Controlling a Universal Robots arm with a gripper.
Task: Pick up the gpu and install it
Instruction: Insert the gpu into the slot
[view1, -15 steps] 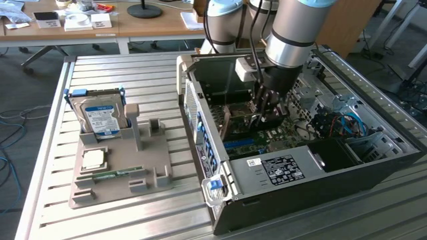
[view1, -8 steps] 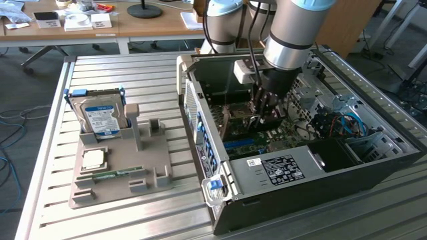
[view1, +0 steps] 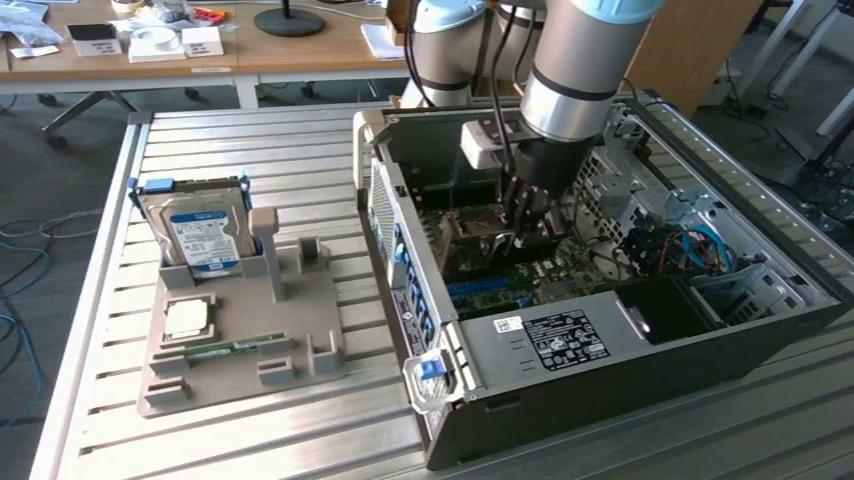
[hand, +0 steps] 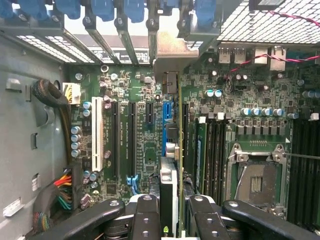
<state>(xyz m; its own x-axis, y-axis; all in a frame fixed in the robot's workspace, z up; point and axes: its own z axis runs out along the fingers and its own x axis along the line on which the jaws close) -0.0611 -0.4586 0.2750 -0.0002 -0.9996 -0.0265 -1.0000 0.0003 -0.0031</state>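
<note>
One pincer (hand: 170, 212) grips the gpu (hand: 168, 187) inside a case (view1: 627, 395) on the slatted table (view1: 267, 445)

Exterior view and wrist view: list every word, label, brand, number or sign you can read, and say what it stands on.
No text reads clearly.
Blue-white label on the boxy silver hard drive: too small to read.
Black-and-white label on the grey power supply box: blurred.
White printing on the green motherboard: too small.
Green mark on the slim black expansion card: unreadable.
</note>
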